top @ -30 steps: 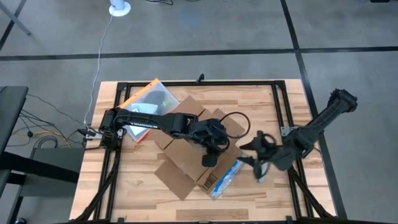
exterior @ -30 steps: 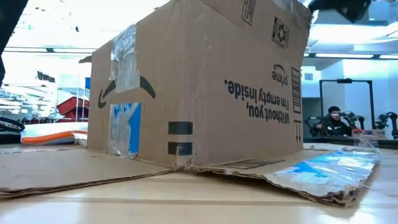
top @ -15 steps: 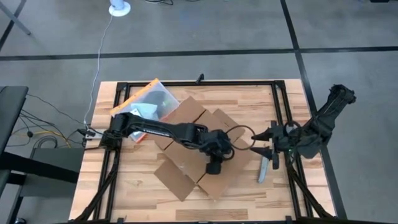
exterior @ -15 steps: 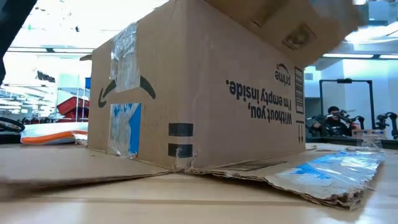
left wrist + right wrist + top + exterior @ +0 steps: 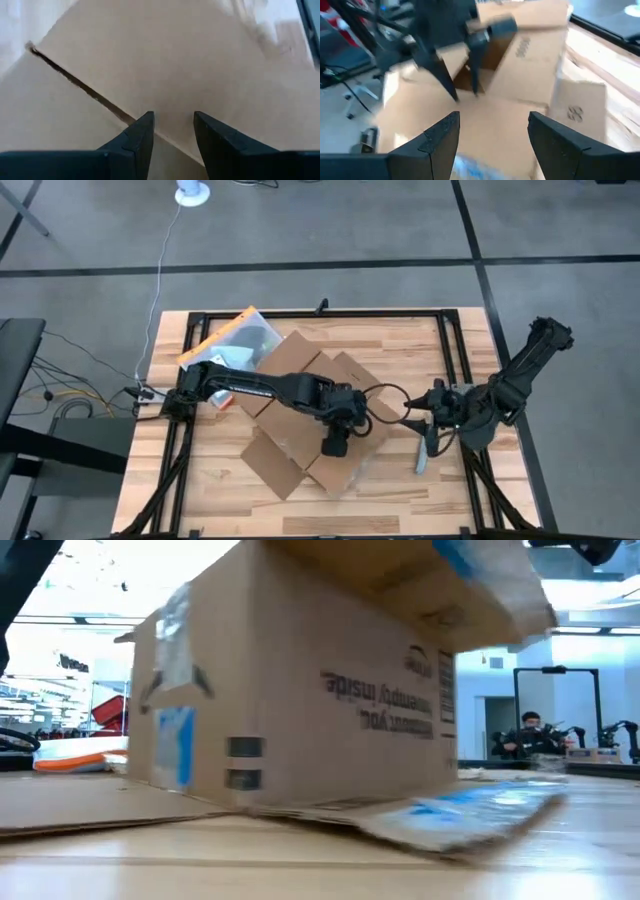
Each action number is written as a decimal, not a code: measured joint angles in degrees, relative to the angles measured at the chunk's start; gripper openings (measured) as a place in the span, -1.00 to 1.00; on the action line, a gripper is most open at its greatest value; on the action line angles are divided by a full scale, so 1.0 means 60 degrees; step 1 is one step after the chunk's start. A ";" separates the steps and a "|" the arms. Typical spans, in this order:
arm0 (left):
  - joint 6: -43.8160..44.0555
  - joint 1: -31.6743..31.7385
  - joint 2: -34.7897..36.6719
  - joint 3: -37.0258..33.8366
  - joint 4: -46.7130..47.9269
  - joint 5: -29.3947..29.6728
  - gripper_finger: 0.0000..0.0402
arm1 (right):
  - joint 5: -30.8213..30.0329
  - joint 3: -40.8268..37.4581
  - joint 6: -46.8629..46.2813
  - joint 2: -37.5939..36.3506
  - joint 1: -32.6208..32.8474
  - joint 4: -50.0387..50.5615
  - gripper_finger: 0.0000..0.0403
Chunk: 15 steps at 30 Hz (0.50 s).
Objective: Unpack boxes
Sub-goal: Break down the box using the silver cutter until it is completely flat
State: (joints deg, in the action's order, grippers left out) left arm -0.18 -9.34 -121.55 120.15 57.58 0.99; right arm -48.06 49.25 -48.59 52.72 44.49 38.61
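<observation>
One brown corrugated cardboard shipping box [image 5: 310, 415] with blue-and-white tape strips and black print lies near the middle of the wooden slat table [image 5: 400, 345], its flaps splayed flat around it; in the low view [image 5: 290, 700] its print is smeared and hard to read, and a raised flap cuts off the arm above it; whatever is inside the box is hidden in every view. Behind the box, toward the table's far left corner, an orange-edged clear pouch [image 5: 235, 340] lies partly under the left arm; its contents are hard to make out.

The left gripper [image 5: 335, 442] reaches over the box's near right part; in its wrist view the two dark fingers [image 5: 137, 140] stand slightly parted, just above bare cardboard beside a dark seam, holding nothing; whether the tips touch the cardboard cannot be told. The right gripper [image 5: 428, 412] hovers just right of the box, apart from it; its fingers [image 5: 437, 137] are spread wide and empty, pointing at the box and the left gripper. Below it a narrow light blue-grey box cutter [image 5: 423, 455] lies on the table, near the right rail.
</observation>
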 joint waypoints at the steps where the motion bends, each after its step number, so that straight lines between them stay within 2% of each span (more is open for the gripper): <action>1: -0.0181 0.0000 0.0016 0.0352 0.0522 0.0020 -0.37 | -0.0002 0.0000 -0.0115 0.0096 0.0000 0.0103 0.08; 4: -0.0680 0.0003 0.0104 0.1179 0.2054 0.0073 -0.37 | -0.0002 0.0000 -0.0167 0.0401 0.0000 0.0158 0.08; 8: -0.1003 0.0073 0.0067 0.1577 0.3527 0.0028 -0.37 | 0.0002 0.0000 -0.0342 0.0862 0.0000 0.0141 0.08; 12: -0.1187 0.0438 0.0108 0.1647 0.5081 -0.0709 -0.34 | 0.0075 0.0000 -0.0645 0.1325 0.0032 0.0153 0.08; 15: -0.1602 0.0828 0.0087 0.1450 0.5347 -0.1237 -0.29 | 0.0140 0.0000 -0.0862 0.1628 0.0087 0.0141 0.08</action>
State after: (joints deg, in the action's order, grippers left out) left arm -9.79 -4.37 -121.03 128.85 89.66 -6.43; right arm -47.22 49.25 -53.76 62.49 45.01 39.46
